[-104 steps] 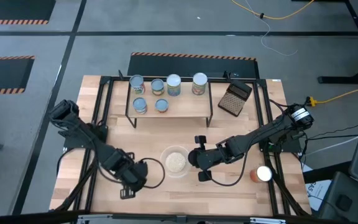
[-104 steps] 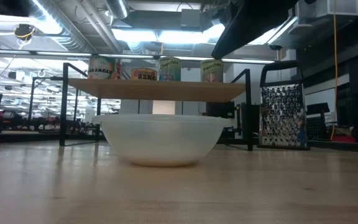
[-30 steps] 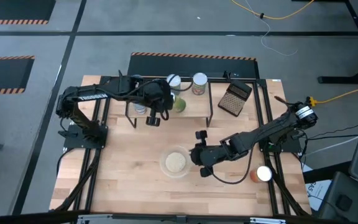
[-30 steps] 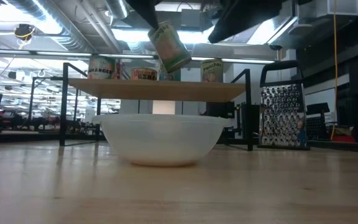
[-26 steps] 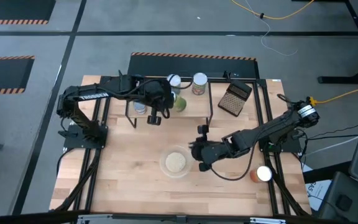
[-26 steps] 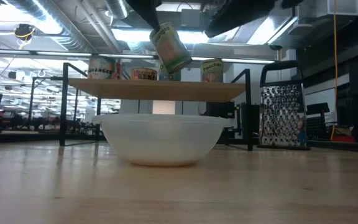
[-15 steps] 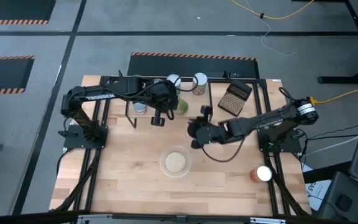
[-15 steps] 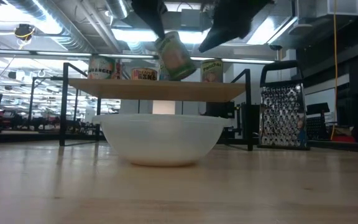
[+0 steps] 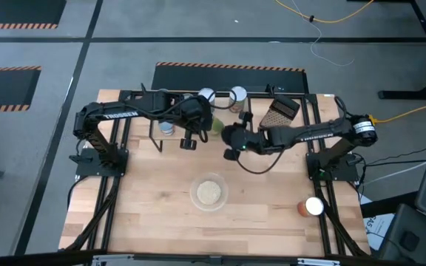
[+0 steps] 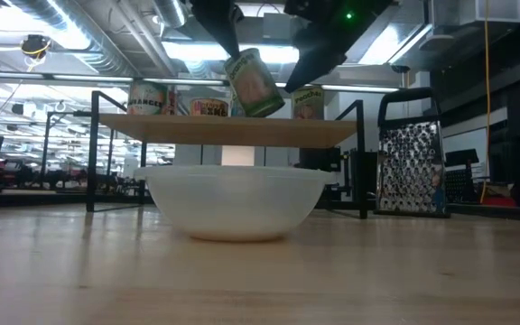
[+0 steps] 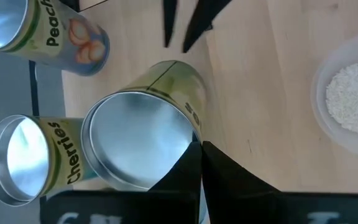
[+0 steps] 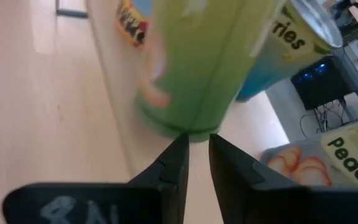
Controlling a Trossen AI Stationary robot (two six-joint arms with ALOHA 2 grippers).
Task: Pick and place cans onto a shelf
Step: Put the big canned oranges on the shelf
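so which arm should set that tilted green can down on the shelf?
Left. The left gripper already holds the green can by its rim, tilted just above the shelf. The right gripper is close beside it, nearly shut and holding nothing.

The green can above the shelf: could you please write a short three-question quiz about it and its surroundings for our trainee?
1. True or false: the green can stands upright on the shelf.
2. What holds the green can? A) the left gripper B) a person's hand C) nothing, it rests on the table
3. Fill in: the bowl in front of the shelf contains pale ____.

Key: 1 false, it hangs tilted above the board; 2 A; 3 grains.
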